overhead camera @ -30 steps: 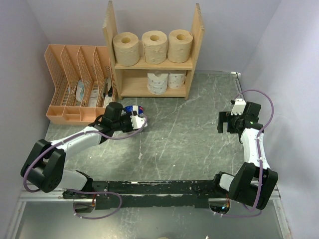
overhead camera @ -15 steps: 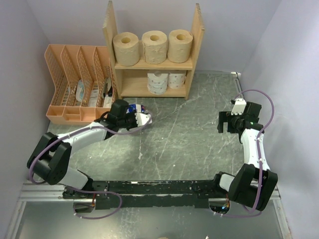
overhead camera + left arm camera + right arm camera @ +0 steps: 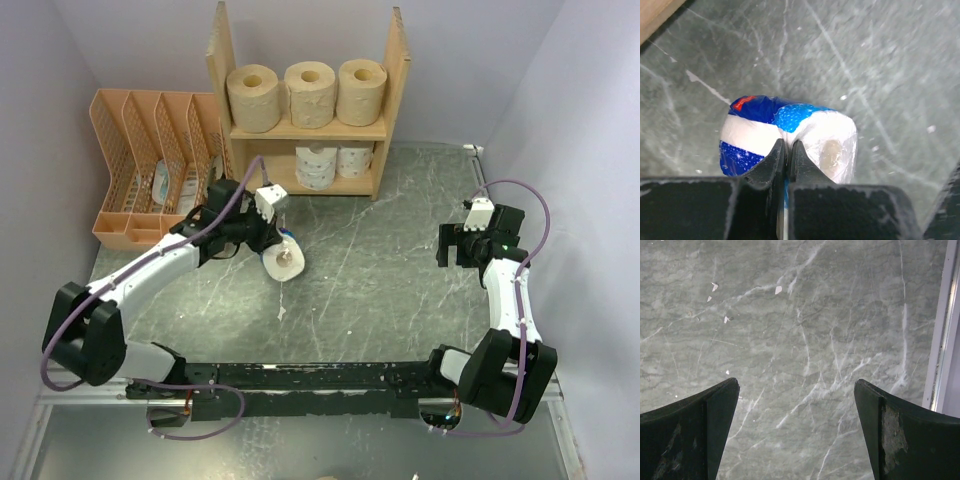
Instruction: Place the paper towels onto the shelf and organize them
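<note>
The wooden shelf (image 3: 222, 60) stands at the back. Three tan paper towel rolls (image 3: 310, 93) sit on its top tier and two white printed rolls (image 3: 330, 163) on the right half of the lower tier. My left gripper (image 3: 272, 250) is shut on the plastic wrapper of the blue-wrapped white roll (image 3: 284, 262), in front of the shelf's left side. In the left wrist view the jaws (image 3: 788, 145) pinch a fold of wrapper on that roll (image 3: 825, 130) over the marble top. My right gripper (image 3: 455, 245) is open and empty at the right; its wrist view (image 3: 796, 390) shows only bare table.
An orange lattice file organizer (image 3: 150, 170) stands left of the shelf, close to my left arm. The left half of the lower shelf tier (image 3: 262, 172) is bare. Pale lavender walls close in both sides. A metal rail (image 3: 945, 325) edges the table on the right.
My left gripper has turned and swung the blue-wrapped roll from beside the organizer toward the near right, its white core end now facing up. The right arm has not moved.
</note>
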`<state>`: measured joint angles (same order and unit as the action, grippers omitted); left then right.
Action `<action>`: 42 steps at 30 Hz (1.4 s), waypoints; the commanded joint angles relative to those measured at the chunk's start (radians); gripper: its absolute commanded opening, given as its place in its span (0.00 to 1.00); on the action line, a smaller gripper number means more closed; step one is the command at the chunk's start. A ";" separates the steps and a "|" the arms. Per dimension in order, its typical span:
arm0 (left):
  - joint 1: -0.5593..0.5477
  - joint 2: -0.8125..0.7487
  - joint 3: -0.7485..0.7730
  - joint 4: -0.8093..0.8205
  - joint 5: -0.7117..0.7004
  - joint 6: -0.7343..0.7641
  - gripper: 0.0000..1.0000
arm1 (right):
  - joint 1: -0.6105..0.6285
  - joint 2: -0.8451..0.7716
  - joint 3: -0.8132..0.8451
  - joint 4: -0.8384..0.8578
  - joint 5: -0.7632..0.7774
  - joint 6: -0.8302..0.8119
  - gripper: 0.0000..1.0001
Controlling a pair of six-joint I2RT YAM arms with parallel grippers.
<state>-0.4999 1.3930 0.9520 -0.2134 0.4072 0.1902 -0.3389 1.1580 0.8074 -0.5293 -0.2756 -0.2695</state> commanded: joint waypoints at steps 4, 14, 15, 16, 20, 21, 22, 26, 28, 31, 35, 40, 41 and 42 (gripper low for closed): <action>0.009 0.007 0.133 -0.033 0.048 -0.449 0.07 | 0.005 -0.007 0.013 0.005 0.012 -0.006 1.00; 0.067 0.040 0.146 0.141 -0.199 -1.023 0.07 | 0.005 0.002 0.011 0.009 0.028 -0.002 1.00; 0.077 0.047 0.158 0.142 -0.235 -1.066 0.07 | 0.005 0.004 0.012 0.010 0.032 -0.001 1.00; 0.089 0.053 0.165 0.148 -0.269 -1.112 0.07 | 0.004 0.007 0.012 0.012 0.034 -0.001 1.00; 0.141 0.088 0.183 0.190 -0.319 -1.262 0.07 | 0.003 0.021 0.015 0.007 0.034 -0.002 1.00; 0.150 0.098 0.177 0.212 -0.332 -1.300 0.07 | 0.003 0.024 0.015 0.007 0.035 -0.003 1.00; 0.162 0.104 0.167 0.248 -0.341 -1.343 0.07 | 0.003 0.024 0.015 0.007 0.036 -0.003 1.00; 0.197 0.138 0.122 0.363 -0.394 -1.510 0.07 | 0.003 0.027 0.017 0.002 0.024 -0.009 1.00; 0.203 0.154 0.132 0.369 -0.434 -1.555 0.07 | 0.003 0.025 0.016 0.004 0.015 -0.012 1.00; 0.206 0.171 0.176 0.338 -0.506 -1.572 0.07 | 0.003 0.032 0.015 0.008 0.020 -0.013 1.00; 0.212 0.193 0.192 0.352 -0.588 -1.629 0.07 | 0.003 0.040 0.013 0.010 0.030 -0.013 0.99; 0.229 0.236 0.195 0.440 -0.629 -1.653 0.07 | 0.003 0.037 0.012 0.012 0.031 -0.014 0.99; 0.231 0.243 0.202 0.451 -0.635 -1.650 0.07 | 0.003 0.037 0.012 0.012 0.030 -0.014 0.99; 0.233 0.252 0.209 0.462 -0.642 -1.644 0.07 | 0.002 0.038 0.012 0.012 0.030 -0.013 0.99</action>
<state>-0.2871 1.6222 1.0996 0.1066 -0.1730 -1.4158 -0.3389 1.1957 0.8074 -0.5289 -0.2527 -0.2710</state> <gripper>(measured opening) 0.103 0.995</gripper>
